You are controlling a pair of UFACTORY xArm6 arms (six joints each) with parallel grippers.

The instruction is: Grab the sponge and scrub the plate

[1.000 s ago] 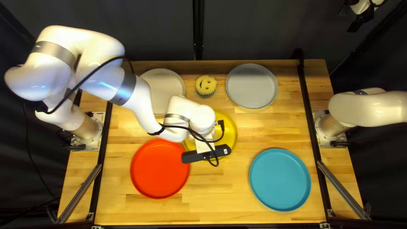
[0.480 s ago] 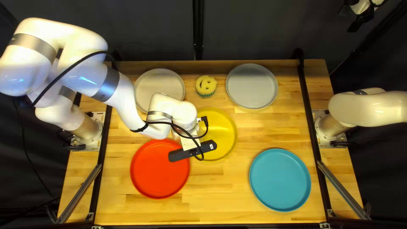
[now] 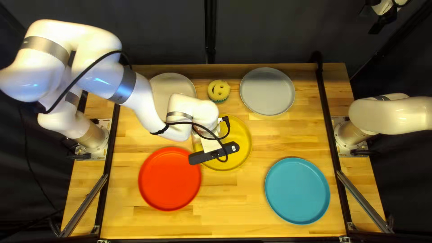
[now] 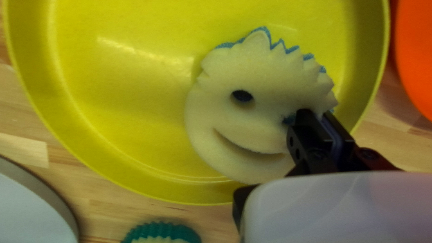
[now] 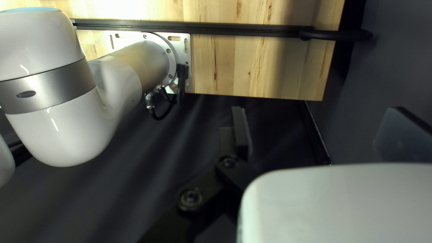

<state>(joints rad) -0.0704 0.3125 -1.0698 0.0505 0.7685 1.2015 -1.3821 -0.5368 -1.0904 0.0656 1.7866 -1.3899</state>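
In the top left view my left gripper (image 3: 204, 138) is over the left part of the yellow plate (image 3: 240, 144), its fingers hidden beneath it. The left wrist view shows the left gripper (image 4: 317, 118) shut on the edge of a pale smiley sponge (image 4: 256, 72) with a blue underside, one finger in its eye hole. That sponge lies over the yellow plate (image 4: 112, 108), inside its rim. My right gripper (image 3: 382, 20) hangs at the top right corner, away from the table; in the right wrist view the right gripper (image 5: 320, 130) is open and empty.
A second sponge (image 3: 218, 91), yellow with a green underside, sits between a whitish plate (image 3: 166, 92) and a grey plate (image 3: 267, 91) near the far edge. The red plate (image 3: 169, 180) is close beside the yellow one; a blue plate (image 3: 297, 191) stands nearer the right arm's base.
My left gripper first moved left across the yellow plate, then came partway back right and slightly toward the far edge. The right arm stayed still.
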